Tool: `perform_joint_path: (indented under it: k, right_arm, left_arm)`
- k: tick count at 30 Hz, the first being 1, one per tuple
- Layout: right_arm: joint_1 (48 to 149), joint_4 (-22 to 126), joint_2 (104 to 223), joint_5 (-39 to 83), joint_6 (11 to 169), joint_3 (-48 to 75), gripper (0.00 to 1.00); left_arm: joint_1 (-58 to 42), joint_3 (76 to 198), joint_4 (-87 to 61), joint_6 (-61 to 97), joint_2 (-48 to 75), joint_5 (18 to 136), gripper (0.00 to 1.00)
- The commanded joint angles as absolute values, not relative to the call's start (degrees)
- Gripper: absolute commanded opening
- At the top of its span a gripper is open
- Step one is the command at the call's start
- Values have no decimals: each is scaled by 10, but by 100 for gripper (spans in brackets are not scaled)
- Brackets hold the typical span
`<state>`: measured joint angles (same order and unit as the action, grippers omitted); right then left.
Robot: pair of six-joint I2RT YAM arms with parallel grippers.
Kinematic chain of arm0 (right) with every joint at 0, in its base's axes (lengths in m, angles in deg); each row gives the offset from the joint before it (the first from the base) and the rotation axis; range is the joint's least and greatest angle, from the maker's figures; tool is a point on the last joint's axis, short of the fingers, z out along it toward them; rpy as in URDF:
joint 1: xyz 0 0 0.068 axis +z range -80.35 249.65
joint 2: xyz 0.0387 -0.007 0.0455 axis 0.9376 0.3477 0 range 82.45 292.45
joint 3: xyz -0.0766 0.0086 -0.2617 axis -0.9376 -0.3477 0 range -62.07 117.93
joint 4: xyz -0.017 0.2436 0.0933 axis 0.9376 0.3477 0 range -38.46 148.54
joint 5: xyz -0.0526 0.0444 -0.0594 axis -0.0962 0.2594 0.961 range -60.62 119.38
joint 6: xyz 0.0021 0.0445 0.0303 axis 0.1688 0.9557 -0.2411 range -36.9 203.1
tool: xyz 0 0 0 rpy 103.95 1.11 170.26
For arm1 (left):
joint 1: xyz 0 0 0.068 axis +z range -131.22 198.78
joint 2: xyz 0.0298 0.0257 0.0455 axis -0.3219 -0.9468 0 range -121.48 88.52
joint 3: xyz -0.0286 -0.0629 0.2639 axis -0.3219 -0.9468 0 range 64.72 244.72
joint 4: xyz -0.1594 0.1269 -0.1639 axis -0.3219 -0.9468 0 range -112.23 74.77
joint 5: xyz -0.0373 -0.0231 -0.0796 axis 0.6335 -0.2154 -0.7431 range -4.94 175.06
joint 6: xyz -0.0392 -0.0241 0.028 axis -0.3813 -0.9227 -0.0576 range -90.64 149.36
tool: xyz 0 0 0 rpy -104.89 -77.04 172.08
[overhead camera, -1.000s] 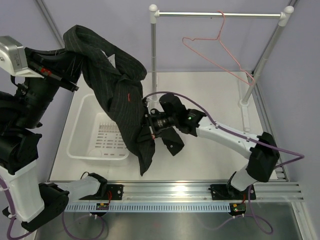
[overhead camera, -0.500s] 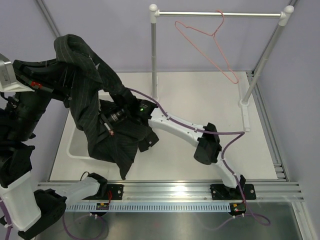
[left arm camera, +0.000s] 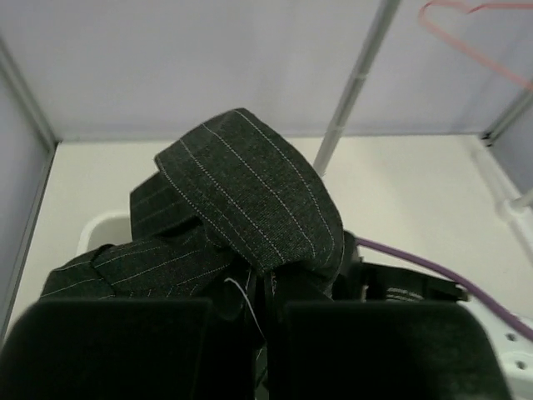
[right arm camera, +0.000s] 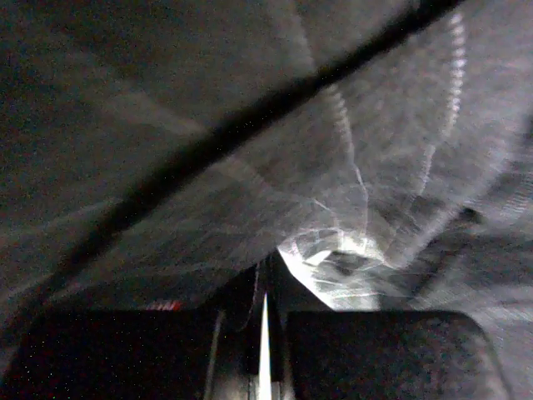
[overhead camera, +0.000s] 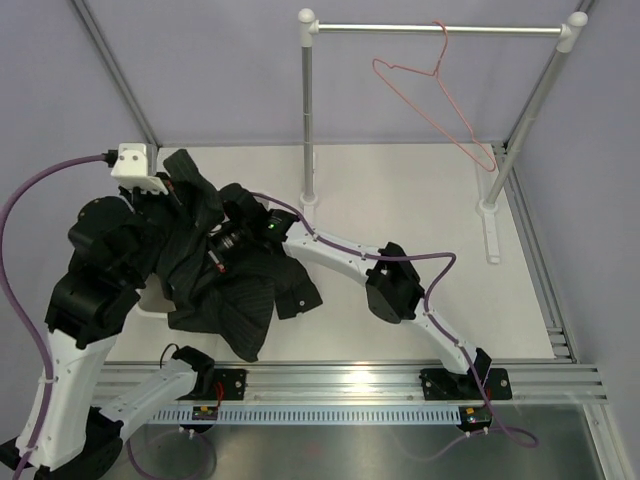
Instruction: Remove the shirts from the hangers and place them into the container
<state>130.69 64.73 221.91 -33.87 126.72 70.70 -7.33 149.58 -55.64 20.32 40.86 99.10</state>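
The black pinstriped shirt (overhead camera: 225, 285) is held bunched in the air over the white container (overhead camera: 150, 303), of which only a sliver of rim shows; part of the cloth hangs over the table in front. My left gripper (overhead camera: 178, 192) is shut on a fold at the shirt's far left, and the left wrist view shows that fold (left arm camera: 250, 196) rising from the closed jaws (left arm camera: 266, 292), with a container corner (left arm camera: 98, 227) behind. My right gripper (overhead camera: 222, 252) is buried in the shirt's middle, shut on cloth (right arm camera: 266, 292). The pink hanger (overhead camera: 445, 100) hangs bare on the rail.
A metal rail (overhead camera: 440, 30) on two uprights with white joints stands at the back right. The right arm's elbow (overhead camera: 392, 292) and purple cable stretch across the table's middle. Purple walls close in the left, back and right sides.
Both arms have carried the shirt left and down, from hanging high in the air to hanging lower over the container. The bare hanger has swung on the rail.
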Motion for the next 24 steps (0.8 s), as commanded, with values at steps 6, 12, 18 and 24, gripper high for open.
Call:
perform_joint_path:
  k: [6, 12, 18, 24]
  right_arm:
    - [1290, 733, 2080, -108, 1196, 589, 0]
    - [1290, 751, 1919, 137, 1170, 429, 0]
    - [1290, 827, 1802, 230, 1107, 387, 25]
    - [1291, 831, 1738, 270, 1064, 273, 93]
  left_arm:
    - [-71, 1444, -592, 102, 402, 1157, 0]
    - [-70, 1418, -610, 77, 384, 1141, 0]
    - [-65, 1343, -572, 56, 388, 1099, 0]
    - [-47, 1308, -558, 40, 364, 1050, 2]
